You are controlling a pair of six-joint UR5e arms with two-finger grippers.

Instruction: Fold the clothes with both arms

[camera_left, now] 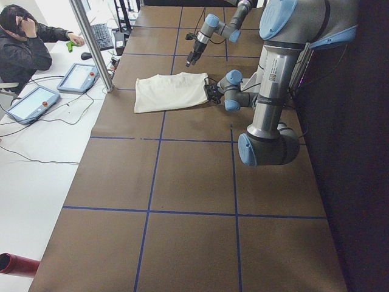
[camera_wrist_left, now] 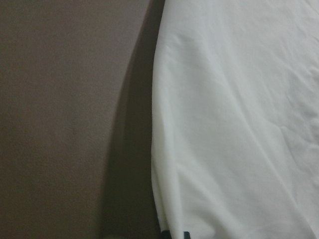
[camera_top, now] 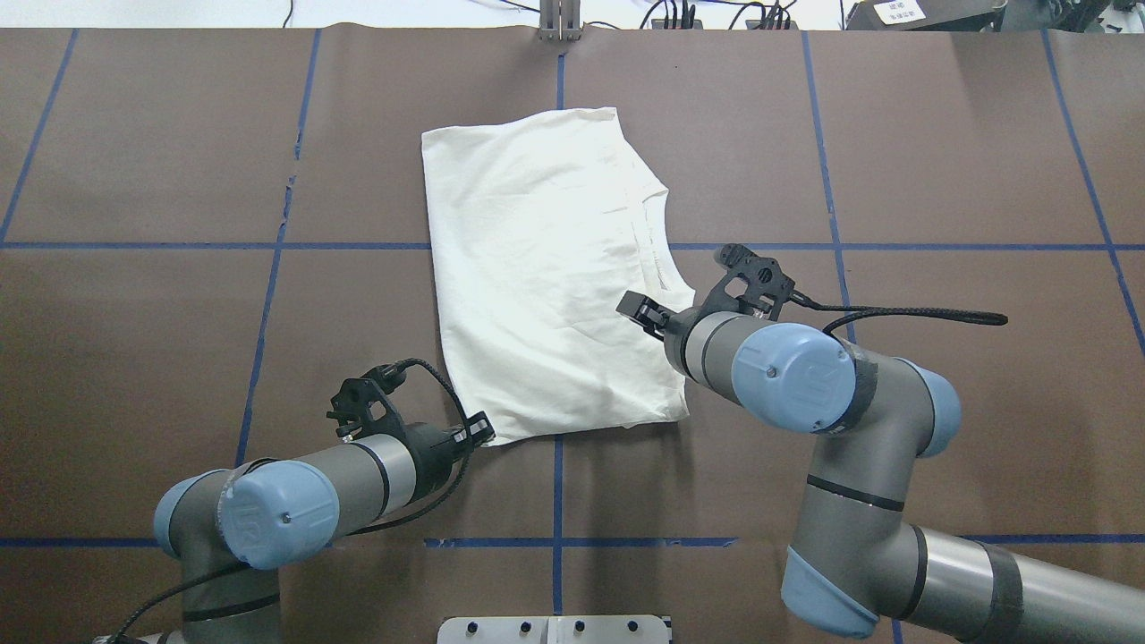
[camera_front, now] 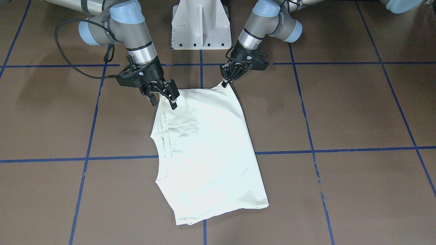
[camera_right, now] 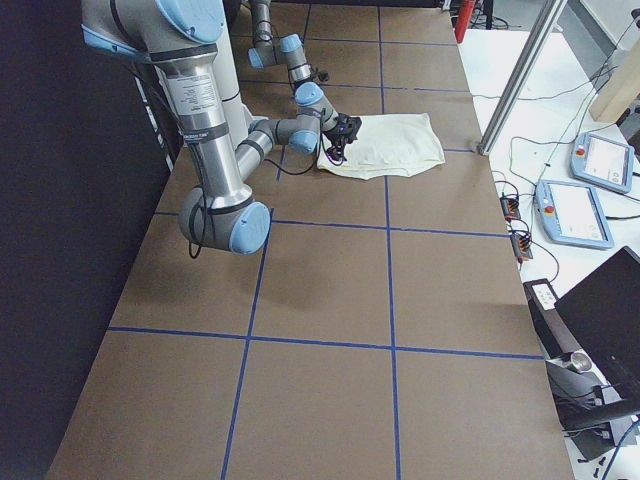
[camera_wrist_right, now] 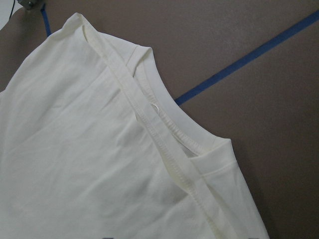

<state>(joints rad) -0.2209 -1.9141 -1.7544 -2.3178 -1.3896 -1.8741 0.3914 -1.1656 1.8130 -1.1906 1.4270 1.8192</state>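
The clothes are one cream-white shirt (camera_front: 207, 149) (camera_top: 537, 268), lying folded and flat on the brown table with no print showing. Its ribbed collar (camera_wrist_right: 169, 124) (camera_top: 659, 241) sits along the edge on my right. My left gripper (camera_front: 224, 82) (camera_top: 481, 429) is shut on the shirt's near corner, which is raised to a small peak. The left wrist view shows only the shirt's edge (camera_wrist_left: 239, 124) and its shadow. My right gripper (camera_front: 163, 98) (camera_top: 640, 309) hovers over the near collar-side corner, its fingers (camera_front: 173, 103) spread open and holding nothing.
The white pedestal base (camera_front: 200, 27) stands just behind the shirt. Blue tape lines (camera_front: 306, 149) grid the brown tabletop. A metal post (camera_left: 91, 42), tablets (camera_left: 76, 76) and a seated person (camera_left: 24, 42) are beyond the table's far edge.
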